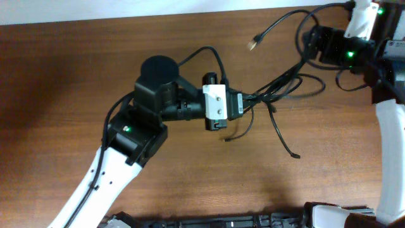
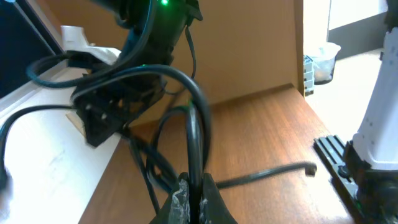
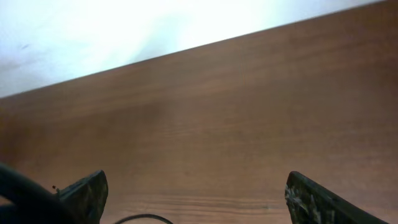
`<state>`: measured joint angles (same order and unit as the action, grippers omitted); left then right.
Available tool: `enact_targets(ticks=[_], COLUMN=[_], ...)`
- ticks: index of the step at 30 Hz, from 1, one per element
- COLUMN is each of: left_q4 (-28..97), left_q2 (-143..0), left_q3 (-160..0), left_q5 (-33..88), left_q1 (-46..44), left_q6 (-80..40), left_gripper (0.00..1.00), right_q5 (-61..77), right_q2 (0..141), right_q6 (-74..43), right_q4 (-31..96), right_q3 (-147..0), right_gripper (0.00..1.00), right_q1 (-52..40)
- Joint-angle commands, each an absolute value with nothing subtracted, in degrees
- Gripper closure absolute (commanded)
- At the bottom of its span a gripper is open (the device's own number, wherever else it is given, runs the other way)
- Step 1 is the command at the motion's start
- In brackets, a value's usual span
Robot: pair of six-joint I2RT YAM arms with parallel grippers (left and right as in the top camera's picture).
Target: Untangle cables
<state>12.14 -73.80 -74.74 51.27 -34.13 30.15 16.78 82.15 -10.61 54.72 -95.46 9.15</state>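
Note:
Thin black cables (image 1: 281,88) hang tangled above the middle right of the brown table (image 1: 76,76). One strand runs up to a gold plug (image 1: 253,43). Two loose ends trail toward the front (image 1: 295,155). My left gripper (image 1: 248,101) is shut on a cable at the tangle's left side. In the left wrist view its jaws (image 2: 196,190) pinch one black cable (image 2: 194,124) that loops upward, and another end (image 2: 308,167) sticks out above the table. My right gripper (image 1: 308,39) is at the back right, open and empty (image 3: 196,180), with a thin cable loop (image 3: 134,218) just below its jaws.
The table's far edge meets a white wall (image 3: 124,31). The right arm's own thick wires loop at the back right (image 1: 329,9). A black rail (image 1: 253,221) runs along the front edge. The right arm's white base (image 2: 379,124) stands to the right.

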Motion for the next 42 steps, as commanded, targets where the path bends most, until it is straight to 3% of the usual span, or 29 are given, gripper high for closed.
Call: enact_targets(ticks=[1, 10, 14, 17, 26, 34, 38, 42], left_q4=[14.15, 18.83, 25.47, 27.09, 30.33, 31.16, 30.30, 26.41], left_q2=[-67.16, -64.14, -64.14, -64.14, -64.10, -64.10, -64.10, -64.29], left_q3=[-75.48, -75.48, -75.48, -75.48, -75.48, -75.48, -75.48, -75.48], left_q5=[58.76, 58.61, 46.28, 45.93, 27.29, 25.65, 25.67, 25.65], left_q1=[-31.55, -25.50, -22.17, -21.89, -21.89, -21.89, -21.91, -21.91], left_q6=[29.63, 29.65, 29.61, 29.63, 29.61, 29.58, 28.47, 16.97], left_gripper=[1.00, 1.00, 1.00, 1.00, 1.00, 1.00, 1.00, 1.00], right_q5=[9.39, 9.17, 9.19, 9.17, 9.21, 12.78, 21.63, 40.29], right_q2=[83.74, 83.74, 83.74, 83.74, 83.74, 83.74, 83.74, 83.74], right_q6=[-12.78, -12.75, -12.73, -12.75, -12.75, -12.62, -6.83, 2.61], right_q4=[54.35, 58.15, 59.55, 59.88, 60.86, 62.35, 64.51, 66.30], right_q3=[-95.90, -95.90, -95.90, -95.90, -95.90, -95.90, -95.90, -95.92], right_gripper=[0.11, 0.09, 0.07, 0.05, 0.04, 0.01, 0.01, 0.01], right_q1=[15.11, 21.89, 24.51, 26.02, 28.95, 28.95, 28.95, 28.88])
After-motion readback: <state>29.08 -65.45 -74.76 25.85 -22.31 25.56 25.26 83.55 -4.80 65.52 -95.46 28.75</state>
